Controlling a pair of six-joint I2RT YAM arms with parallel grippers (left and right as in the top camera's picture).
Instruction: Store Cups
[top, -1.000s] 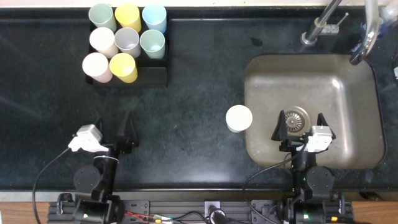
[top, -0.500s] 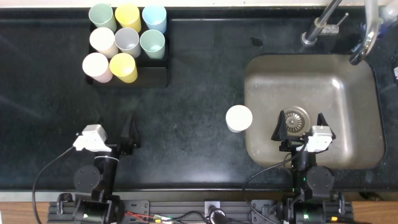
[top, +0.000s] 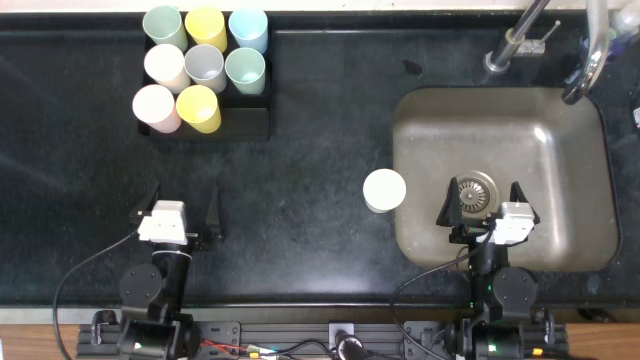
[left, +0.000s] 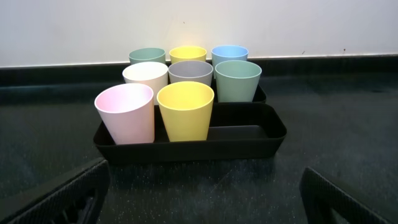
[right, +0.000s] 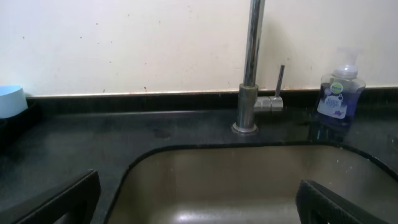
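A black tray (top: 248, 120) at the back left of the dark counter holds several pastel cups (top: 205, 65). Its front right slot is free. A lone white cup (top: 384, 190) stands on the counter just left of the sink. My left gripper (top: 182, 200) is open near the front left and faces the tray (left: 249, 140) and its cups (left: 190, 71) from a distance, with nothing between its fingers (left: 62, 193). My right gripper (top: 484, 192) hangs open over the sink's front part, to the right of the white cup.
The steel sink (top: 540, 150) fills the right side, with a faucet (top: 515, 35) behind it. In the right wrist view the faucet (right: 252, 62) and a blue soap bottle (right: 339, 93) stand at the wall. Dark counter lies between tray and sink.
My left gripper has swung a little to the right and squared up toward the tray. The right arm and the cups have not moved.
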